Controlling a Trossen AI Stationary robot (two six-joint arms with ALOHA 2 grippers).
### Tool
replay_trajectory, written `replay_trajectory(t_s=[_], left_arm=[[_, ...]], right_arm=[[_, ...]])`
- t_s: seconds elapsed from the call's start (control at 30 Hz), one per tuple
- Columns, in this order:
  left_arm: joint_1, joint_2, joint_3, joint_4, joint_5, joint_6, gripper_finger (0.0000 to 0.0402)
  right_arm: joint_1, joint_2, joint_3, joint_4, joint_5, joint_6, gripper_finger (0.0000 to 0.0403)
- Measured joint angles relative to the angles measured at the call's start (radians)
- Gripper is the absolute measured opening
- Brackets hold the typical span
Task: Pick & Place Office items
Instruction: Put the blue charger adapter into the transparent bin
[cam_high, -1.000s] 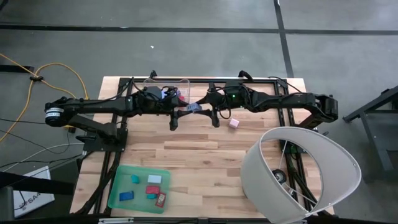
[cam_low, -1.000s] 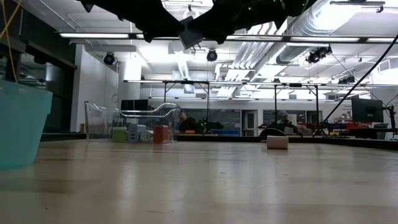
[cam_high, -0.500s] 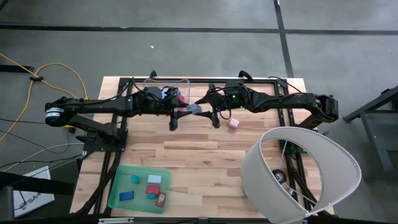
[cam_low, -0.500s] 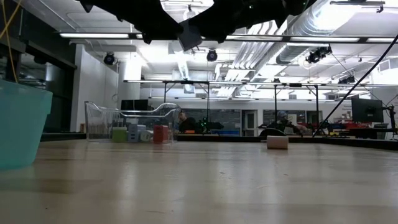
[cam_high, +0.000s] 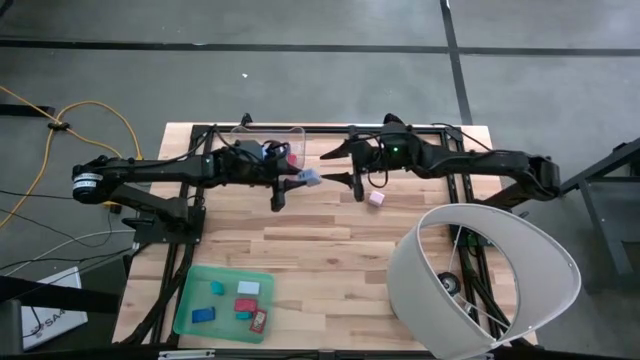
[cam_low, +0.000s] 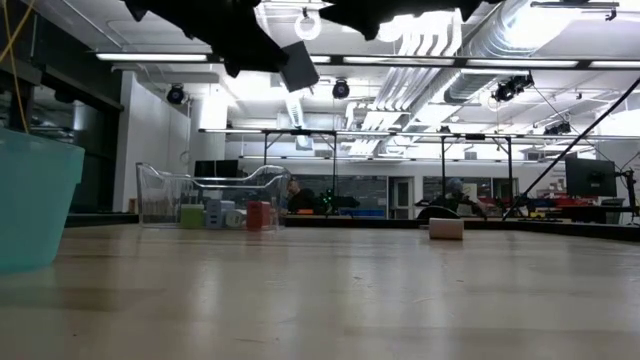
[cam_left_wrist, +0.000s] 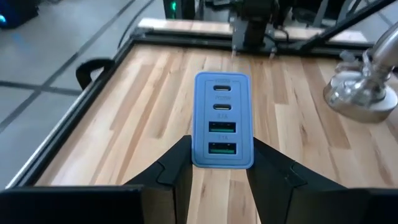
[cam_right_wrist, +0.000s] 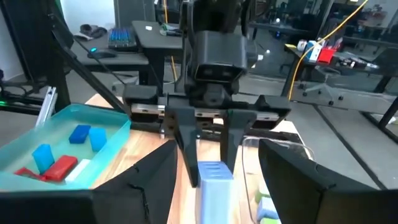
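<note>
A light-blue block with ports on one face (cam_left_wrist: 222, 118) hangs in the air over the table's far middle, with my left gripper (cam_high: 298, 181) shut on it. The same block shows in the high view (cam_high: 310, 178) and the low view (cam_low: 298, 65). My right gripper (cam_high: 325, 168) stands open just right of the block, its fingers (cam_right_wrist: 149, 180) spread wide and touching nothing. A pink block (cam_high: 376, 198) lies on the wood below it. Several small items lie in the green tray (cam_high: 190, 300), and more stand in the clear bin (cam_low: 210, 200). My left gripper pinches the blue block's two long sides at the end nearest the wrist (cam_left_wrist: 205, 163) between its two fingers. The fingers come almost level from the table's left and lie along the block. The block sticks out ahead of them toward the right arm, ported face up, clear of the table.
A large white lampshade (cam_high: 480, 270) lies at the near right, with a metal lamp base (cam_left_wrist: 367, 93) beside it. The clear bin (cam_high: 268, 135) stands at the far edge under the left arm. Bare wood (cam_high: 330, 250) lies between the tray and the arms.
My right gripper has opened, let go of the blue block, and drawn back toward the table's right edge, rising a little. The block stays where it was, held by my left gripper alone.
</note>
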Motion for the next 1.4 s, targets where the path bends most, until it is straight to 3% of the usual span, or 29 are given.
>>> replay_trajectory(t_s=[0.37, 0.87, 1.13, 1.4], left_arm=[[0.047, 0.000, 0.000, -0.167, -0.028, -0.017, 0.0120], [0.404, -0.001, -0.001, -0.332, -0.035, -0.155, 0.0120], [0.528, 0.005, -0.001, -0.469, -0.205, -0.271, 0.0120], [0.556, 0.068, -0.019, -0.514, -0.226, -0.322, 0.0120]], right_arm=[[0.014, -0.016, 0.000, -0.144, -0.001, 0.009, 0.0213], [0.013, -0.016, 0.000, -0.230, -0.003, 0.033, 0.0213], [0.013, -0.016, 0.000, -0.237, -0.004, 0.032, 0.0213], [0.013, -0.016, 0.000, -0.240, -0.015, 0.033, 0.0213]])
